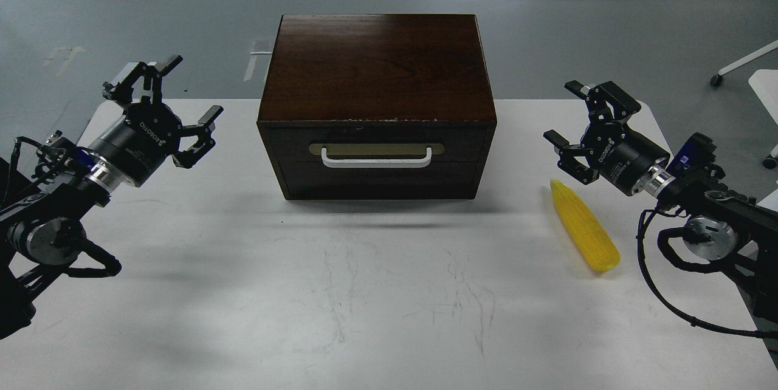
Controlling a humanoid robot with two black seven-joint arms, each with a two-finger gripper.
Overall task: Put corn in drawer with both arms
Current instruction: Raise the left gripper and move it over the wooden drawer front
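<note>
The yellow corn [584,226] lies on the white table [377,293] to the right of the dark brown box [377,74], its narrow tip pointing away from me. The drawer [377,156] in the box's front is shut, with a white bar handle [377,161] on a brass-coloured plate. My right gripper [574,119] is open and empty, held above the table just behind the corn's tip. My left gripper [176,98] is open and empty, held above the table's left edge, left of the box.
The box stands at the table's far middle. Grey floor lies beyond the table. White furniture legs with castors [744,65] stand at the far right. The table's front edge is out of view.
</note>
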